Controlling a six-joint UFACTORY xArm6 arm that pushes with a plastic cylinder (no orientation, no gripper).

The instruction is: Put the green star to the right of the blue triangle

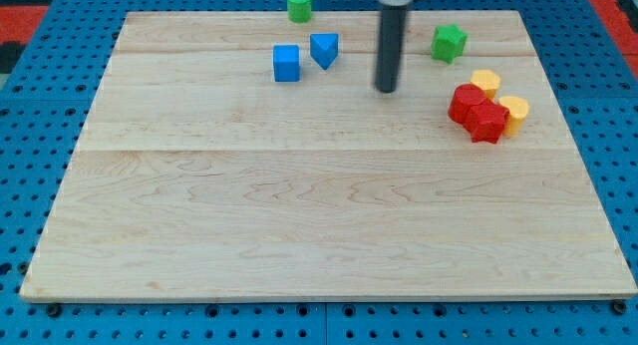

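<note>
Wooden board (299, 235): lying on a blue perforated table (30, 185); no brand, label or writing is showing anywhere.

Red blocks (476, 110): two, sitting touching at the view's right, shapes unclear.

Yellow blocks (513, 114): two, pressing against the red pair's right and top.

My tip (387, 89): a bare rod with no fingers, holding nothing, standing between the blue triangle and green star, apart from both.

Blue cube (286, 63): sitting just left of the blue triangle (324, 49).

Green star (449, 42): resting upper right.

Green cylinder (299, 4): standing at the top edge.

Blue cube (286, 63), green cylinder (299, 3), touching red (477, 110) and yellow blocks (501, 99) on wooden board (299, 225)
</note>
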